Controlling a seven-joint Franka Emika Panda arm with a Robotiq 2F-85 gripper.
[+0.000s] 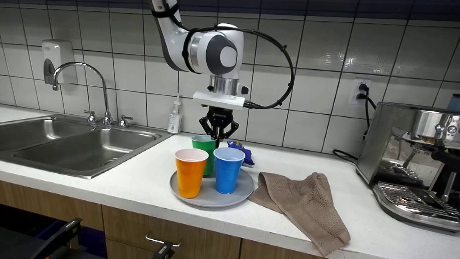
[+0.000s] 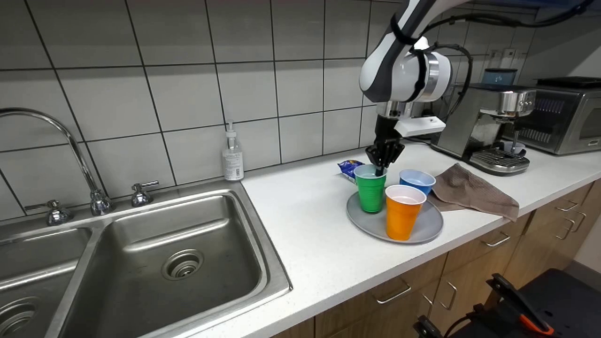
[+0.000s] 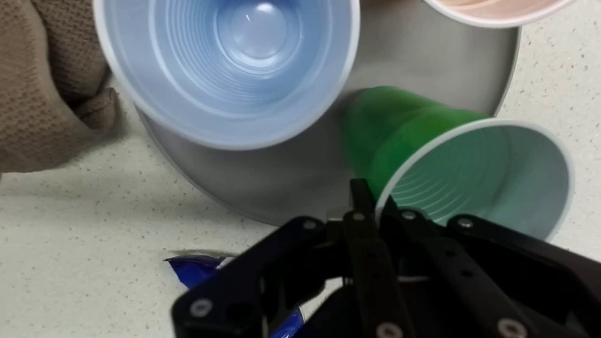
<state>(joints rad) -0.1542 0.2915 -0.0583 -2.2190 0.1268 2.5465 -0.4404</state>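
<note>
1 green plastic cup (image 2: 371, 193), leftmost of 3 in an exterior view, on or just over the gray plate (image 2: 373, 226), roughly upright, pinched at the rim by the gripper (image 3: 377, 204): liable to swivel or slip if pulled fast, with so small a hold on thin wall. Next, orange plastic cup (image 2: 402, 217), easily toppled if bumped during a sideways swing. Then blue plastic cup (image 2: 417, 180), apparently empty, equally exposed.

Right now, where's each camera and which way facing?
Exterior view: before the counter, facing plate and tiled wall; arm and gripper show.
Exterior view: near the sink, angled along the counter toward coffee machine; arm, gripper show.
Wrist view: wrist-mounted, facing down at plate and green cup; only gripper shows.
Both exterior views share sink, plate, coffee machine.
</note>
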